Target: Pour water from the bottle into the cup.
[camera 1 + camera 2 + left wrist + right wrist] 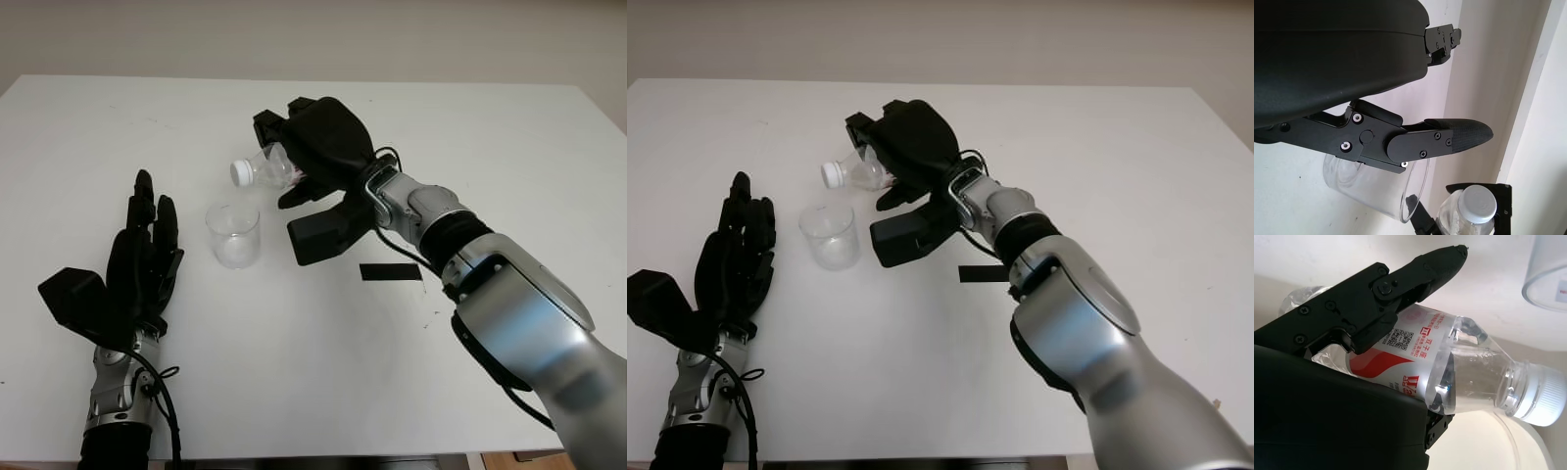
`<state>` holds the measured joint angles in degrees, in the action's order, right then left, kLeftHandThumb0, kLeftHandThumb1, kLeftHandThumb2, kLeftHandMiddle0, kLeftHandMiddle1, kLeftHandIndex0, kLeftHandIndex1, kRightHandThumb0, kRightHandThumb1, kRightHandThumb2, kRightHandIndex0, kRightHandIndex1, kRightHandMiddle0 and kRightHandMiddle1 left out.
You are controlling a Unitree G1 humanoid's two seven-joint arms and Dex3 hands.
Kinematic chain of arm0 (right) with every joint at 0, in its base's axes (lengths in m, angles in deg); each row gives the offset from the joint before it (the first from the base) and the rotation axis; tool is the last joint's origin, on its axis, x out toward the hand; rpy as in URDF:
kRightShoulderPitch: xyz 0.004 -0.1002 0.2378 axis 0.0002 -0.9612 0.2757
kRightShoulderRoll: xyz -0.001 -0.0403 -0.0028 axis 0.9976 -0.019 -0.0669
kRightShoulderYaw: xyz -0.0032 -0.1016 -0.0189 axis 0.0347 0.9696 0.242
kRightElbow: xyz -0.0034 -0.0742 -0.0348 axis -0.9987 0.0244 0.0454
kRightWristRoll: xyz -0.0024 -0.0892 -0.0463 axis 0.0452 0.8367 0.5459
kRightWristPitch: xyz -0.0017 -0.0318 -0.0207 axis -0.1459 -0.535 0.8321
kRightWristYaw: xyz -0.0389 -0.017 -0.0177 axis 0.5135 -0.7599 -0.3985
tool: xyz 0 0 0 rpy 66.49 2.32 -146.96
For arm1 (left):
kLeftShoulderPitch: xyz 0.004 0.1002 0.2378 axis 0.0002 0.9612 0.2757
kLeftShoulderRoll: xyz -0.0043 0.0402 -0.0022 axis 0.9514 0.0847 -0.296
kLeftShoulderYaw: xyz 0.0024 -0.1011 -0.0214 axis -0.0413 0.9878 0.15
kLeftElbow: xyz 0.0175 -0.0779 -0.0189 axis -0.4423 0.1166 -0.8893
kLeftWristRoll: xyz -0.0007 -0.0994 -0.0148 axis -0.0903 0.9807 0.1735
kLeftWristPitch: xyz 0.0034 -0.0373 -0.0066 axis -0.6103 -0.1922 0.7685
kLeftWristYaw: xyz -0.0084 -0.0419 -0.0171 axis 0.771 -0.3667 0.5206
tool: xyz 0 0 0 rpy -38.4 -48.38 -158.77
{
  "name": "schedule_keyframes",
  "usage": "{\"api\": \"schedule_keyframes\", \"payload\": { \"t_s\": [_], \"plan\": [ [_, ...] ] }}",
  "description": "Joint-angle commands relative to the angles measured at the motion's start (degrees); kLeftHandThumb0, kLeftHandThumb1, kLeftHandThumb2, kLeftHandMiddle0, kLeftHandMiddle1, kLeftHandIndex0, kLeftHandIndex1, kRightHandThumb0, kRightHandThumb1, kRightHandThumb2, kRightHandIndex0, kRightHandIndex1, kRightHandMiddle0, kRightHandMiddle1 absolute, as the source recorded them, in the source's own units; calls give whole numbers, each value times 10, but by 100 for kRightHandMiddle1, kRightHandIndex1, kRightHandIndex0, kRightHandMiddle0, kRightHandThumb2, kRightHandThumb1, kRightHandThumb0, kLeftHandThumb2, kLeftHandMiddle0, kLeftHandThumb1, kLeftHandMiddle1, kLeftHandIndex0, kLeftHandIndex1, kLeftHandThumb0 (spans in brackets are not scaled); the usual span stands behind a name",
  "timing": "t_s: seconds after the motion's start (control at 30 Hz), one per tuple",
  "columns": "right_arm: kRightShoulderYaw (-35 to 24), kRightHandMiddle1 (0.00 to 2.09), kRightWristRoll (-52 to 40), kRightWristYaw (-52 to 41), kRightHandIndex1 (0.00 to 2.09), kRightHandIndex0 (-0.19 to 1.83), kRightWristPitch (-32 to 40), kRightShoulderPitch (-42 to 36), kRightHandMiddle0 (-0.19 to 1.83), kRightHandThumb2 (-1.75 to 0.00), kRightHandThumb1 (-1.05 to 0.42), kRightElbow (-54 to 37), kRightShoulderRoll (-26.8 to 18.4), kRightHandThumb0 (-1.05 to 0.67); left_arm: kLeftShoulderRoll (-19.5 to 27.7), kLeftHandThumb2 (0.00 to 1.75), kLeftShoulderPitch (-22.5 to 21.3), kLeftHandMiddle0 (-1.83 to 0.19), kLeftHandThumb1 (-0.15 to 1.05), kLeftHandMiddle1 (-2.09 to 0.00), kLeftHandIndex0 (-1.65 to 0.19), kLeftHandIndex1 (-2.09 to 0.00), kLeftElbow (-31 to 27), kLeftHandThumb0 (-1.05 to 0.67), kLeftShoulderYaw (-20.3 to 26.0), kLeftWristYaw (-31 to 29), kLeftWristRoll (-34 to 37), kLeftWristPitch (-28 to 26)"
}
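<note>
Right hand point(318, 147) clamped around a clear plastic water bottle point(265, 168), tipped nearly level, white cap point(239, 173) on, neck above and just behind the clear cup point(233, 235) on the white table point(490, 137). Left hand point(142, 257) open beside the cup. Best to bring the mouth over the rim (cap apparently blocking flow), then tilt slowly.

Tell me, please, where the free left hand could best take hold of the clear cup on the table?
Probably around its side wall, from the robot's left: the cup stands upright, and the open left hand is on that side, opposite the tilted bottle in the right hand.
</note>
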<state>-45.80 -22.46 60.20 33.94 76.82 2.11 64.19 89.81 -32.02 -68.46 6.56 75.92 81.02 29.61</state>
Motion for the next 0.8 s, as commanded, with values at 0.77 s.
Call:
{"api": "schedule_keyframes", "payload": {
  "t_s": [0.77],
  "plan": [
    [165,209,156,96,209,104,107,73,35,-6,-100,14,15,-42,-12,50,4,15,105,-5,15,-5,9,-69,-1,1,2,8]
  ]
}}
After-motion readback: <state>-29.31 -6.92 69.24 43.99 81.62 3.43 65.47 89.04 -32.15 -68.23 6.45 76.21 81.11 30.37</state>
